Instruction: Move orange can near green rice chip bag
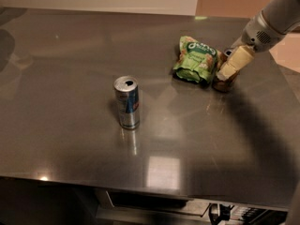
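Right now the orange can [225, 84] stands upright toward the far right of the steel table [70, 55], just beside the right edge of the green rice chip bag [195, 60]; the two look to be touching or nearly so, though the exact gap cannot be told. Only the can's dark lower body and a bit of its top rim show, because the gripper [226, 73] sits right at it and covers the middle of its front. The gripper's cream-coloured end slants down and to the left across the can, and the grey arm [272, 18] runs up from it to the upper right corner of the view. Whether the gripper is clamped on the can or loose around it cannot be told.

The bag lies flat, a little crumpled, with its white logo facing up and toward the far side of the table. Well apart from both, nearer the middle of the table and closer to the camera, a slim silver-and-blue can [127, 102] stands upright with its tab opening showing on top. The tabletop carries soft reflections of the cans and a pale bright patch near its front edge.
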`<control>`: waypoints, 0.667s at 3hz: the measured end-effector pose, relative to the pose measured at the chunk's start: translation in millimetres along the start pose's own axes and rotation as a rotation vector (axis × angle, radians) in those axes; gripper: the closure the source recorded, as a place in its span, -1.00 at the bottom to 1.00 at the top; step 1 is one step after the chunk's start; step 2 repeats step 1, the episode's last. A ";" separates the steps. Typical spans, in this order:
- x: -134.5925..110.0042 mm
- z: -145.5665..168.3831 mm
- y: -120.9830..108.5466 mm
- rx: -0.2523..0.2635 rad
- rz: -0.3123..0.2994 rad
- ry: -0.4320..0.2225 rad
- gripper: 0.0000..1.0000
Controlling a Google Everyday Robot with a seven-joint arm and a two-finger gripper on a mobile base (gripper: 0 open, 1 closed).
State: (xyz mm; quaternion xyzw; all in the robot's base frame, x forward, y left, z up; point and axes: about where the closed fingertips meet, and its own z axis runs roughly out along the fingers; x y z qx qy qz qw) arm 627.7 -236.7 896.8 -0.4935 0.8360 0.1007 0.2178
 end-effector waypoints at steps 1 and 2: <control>0.0 0.1 0.0 0.000 0.000 0.000 -1.00; 0.0 0.1 0.0 0.000 0.000 0.000 -1.00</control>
